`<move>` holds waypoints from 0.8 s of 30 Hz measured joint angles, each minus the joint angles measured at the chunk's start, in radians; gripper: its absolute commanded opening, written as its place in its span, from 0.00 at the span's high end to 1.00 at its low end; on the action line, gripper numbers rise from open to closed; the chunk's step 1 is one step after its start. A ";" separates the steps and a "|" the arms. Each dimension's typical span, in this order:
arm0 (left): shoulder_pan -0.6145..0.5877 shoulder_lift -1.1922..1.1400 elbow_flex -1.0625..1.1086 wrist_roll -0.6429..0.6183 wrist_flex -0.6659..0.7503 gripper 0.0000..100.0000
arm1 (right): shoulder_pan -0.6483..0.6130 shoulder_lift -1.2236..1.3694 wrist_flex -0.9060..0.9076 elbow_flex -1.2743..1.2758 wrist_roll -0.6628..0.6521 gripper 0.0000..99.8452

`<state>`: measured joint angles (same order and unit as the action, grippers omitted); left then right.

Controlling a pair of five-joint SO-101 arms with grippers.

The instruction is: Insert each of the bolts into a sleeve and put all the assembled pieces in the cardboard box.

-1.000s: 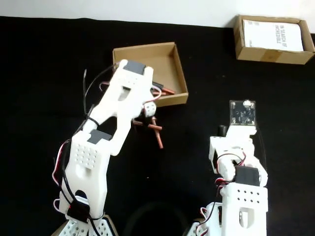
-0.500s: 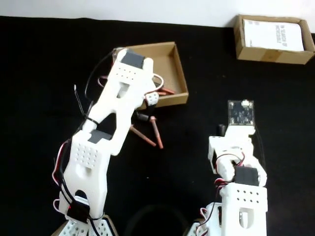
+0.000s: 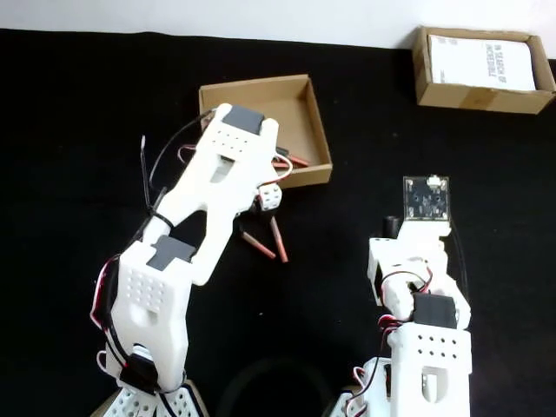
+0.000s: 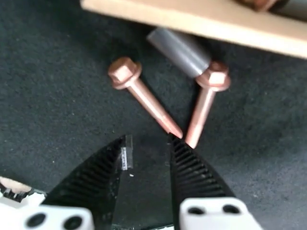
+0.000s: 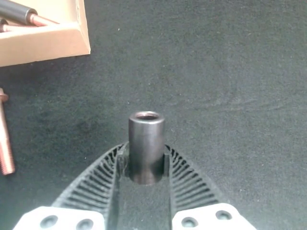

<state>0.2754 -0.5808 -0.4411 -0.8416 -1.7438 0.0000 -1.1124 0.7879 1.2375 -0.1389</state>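
Broadly, we see a black desk (image 3: 69,104) with the left arm (image 3: 204,208) stretched far forward, its wrist above the near left corner of the cardboard box (image 3: 308,176), while the right arm (image 3: 421,295) sits folded close to its base. A second box (image 3: 478,100) at the far right of the desk holds a printed sheet (image 3: 482,61) whose writing we cannot read. The left jaws are parted a little and hold nothing. They hang over the desk where a first bolt (image 4: 144,98) and a second bolt (image 4: 204,108) lie with their tips meeting in a V. A grey sleeve (image 4: 180,50) lies against the box wall, touching the second bolt's head. The right jaws are clamped on a dark sleeve (image 5: 146,143), held upright. Assembled pieces (image 5: 19,12) lie inside the cardboard box.
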 measured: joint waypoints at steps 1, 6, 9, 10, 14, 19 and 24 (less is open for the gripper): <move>-0.002 0.000 0.000 0.000 0.003 0.87 | -0.002 0.000 0.000 0.000 0.000 0.99; 0.002 0.000 0.003 0.000 0.006 0.87 | -0.012 0.000 0.000 0.000 0.000 0.99; -0.005 0.000 0.038 0.000 0.011 0.87 | -0.012 0.000 0.000 0.000 0.000 0.99; -0.008 0.000 0.051 0.000 0.020 0.87 | -0.012 0.000 0.000 0.000 0.000 0.99; -0.017 0.000 0.114 0.000 0.064 0.87 | -0.012 0.000 0.000 0.000 0.000 0.99; -0.051 0.000 0.137 0.000 0.127 0.87 | -0.012 0.000 0.000 0.000 0.000 0.99; -0.058 0.000 0.137 0.000 0.178 0.87 | -0.012 0.000 0.000 0.000 0.000 0.99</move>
<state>0.2171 -0.5808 -0.3046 -0.8416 -1.5658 -0.0123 -1.1124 0.7879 1.2375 -0.1389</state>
